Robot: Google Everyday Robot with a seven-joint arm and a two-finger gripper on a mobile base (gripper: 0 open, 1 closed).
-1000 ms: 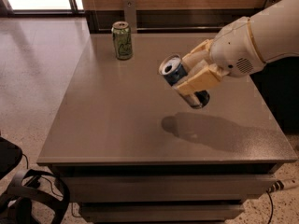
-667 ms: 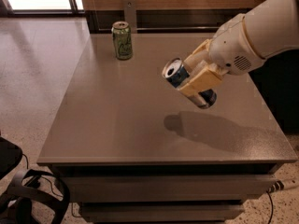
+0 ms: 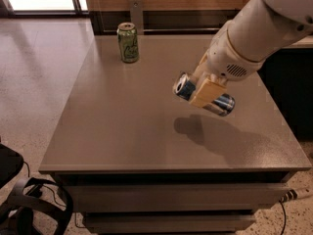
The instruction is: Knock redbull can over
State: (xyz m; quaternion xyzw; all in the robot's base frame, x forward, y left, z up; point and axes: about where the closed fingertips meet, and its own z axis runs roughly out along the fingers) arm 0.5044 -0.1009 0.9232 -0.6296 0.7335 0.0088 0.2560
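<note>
- The white arm's cream-padded gripper is hanging in the air over the right half of the flat grey table, its fingers clamping the slim blue-and-silver metal redbull can across the middle
- The redbull can is being held clear of the tabletop, lying nearly level, silver top pointing left, base dipping slightly to the right
- A green drink can is standing upright near the far left corner, well apart

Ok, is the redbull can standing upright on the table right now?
No, the redbull can is tipped nearly sideways, clamped in the gripper above the table, with its shadow cast below.
</note>
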